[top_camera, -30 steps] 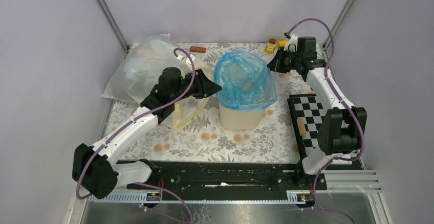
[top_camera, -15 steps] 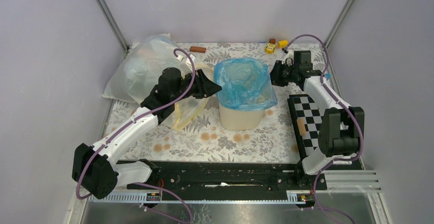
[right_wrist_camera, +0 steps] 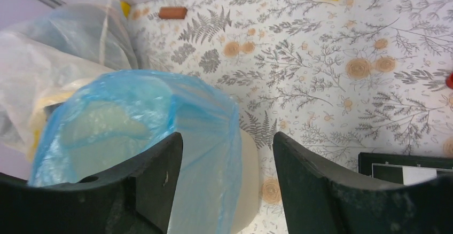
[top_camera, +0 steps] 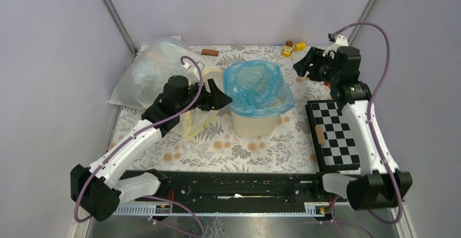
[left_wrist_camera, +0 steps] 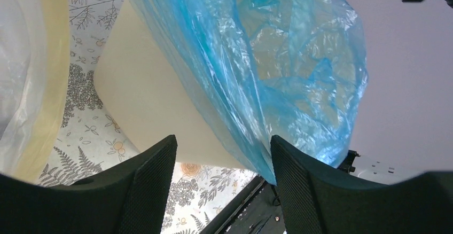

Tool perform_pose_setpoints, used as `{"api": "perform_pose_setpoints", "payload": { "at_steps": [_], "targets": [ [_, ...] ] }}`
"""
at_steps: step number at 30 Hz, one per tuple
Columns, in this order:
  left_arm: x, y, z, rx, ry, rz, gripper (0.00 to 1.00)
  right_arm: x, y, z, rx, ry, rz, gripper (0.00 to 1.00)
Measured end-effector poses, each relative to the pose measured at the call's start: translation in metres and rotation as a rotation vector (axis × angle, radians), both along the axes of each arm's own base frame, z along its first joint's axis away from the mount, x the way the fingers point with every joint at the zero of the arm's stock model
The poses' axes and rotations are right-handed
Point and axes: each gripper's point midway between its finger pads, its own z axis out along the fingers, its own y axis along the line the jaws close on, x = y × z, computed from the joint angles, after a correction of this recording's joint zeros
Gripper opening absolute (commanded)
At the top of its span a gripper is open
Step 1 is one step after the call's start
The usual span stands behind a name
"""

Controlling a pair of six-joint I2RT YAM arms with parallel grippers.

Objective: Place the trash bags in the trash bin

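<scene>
Standing upright, trash bin [top_camera: 253, 125], trash bags [top_camera: 255, 86] over mouth

The trash bags [top_camera: 255, 86] are thin, glossy, crinkled translucent blue plastic. The trash bin [top_camera: 253, 125] is smooth, matt cream plastic. The big clear bag [top_camera: 144, 69] at ten o'clock is shiny, wrinkled film.

Trash bag [top_camera: 255, 86] in bin [top_camera: 255, 123]; checkerboard [top_camera: 331, 135] right.
</scene>
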Motion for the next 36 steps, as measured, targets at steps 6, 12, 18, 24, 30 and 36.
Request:
{"api": "perform_pose_setpoints", "payload": {
  "at_steps": [6, 12, 18, 24, 30, 36],
  "targets": [
    [-0.011, 0.008, 0.017, -0.026, -0.026, -0.004, 0.68, -0.052, -0.007, 0.014, 0.066, -0.08, -0.065, 0.68],
    [-0.016, 0.017, 0.028, -0.107, -0.023, -0.006, 0.49, -0.088, -0.004, -0.006, 0.137, -0.059, -0.079, 0.67],
    [-0.016, 0.029, 0.003, -0.155, 0.052, 0.027, 0.48, -0.112, 0.005, -0.011, 0.24, -0.07, -0.063, 0.64],
    [-0.013, 0.025, 0.001, -0.225, 0.082, 0.011, 0.54, -0.123, 0.018, -0.034, 0.352, -0.016, -0.037, 0.61],
    [-0.008, 0.019, 0.01, -0.293, 0.074, -0.006, 0.5, -0.125, 0.031, -0.053, 0.444, 0.058, -0.007, 0.44],
    [-0.001, 0.017, 0.011, -0.339, 0.083, -0.01, 0.49, -0.127, 0.04, -0.059, 0.497, 0.096, 0.026, 0.28]
  ]
}}
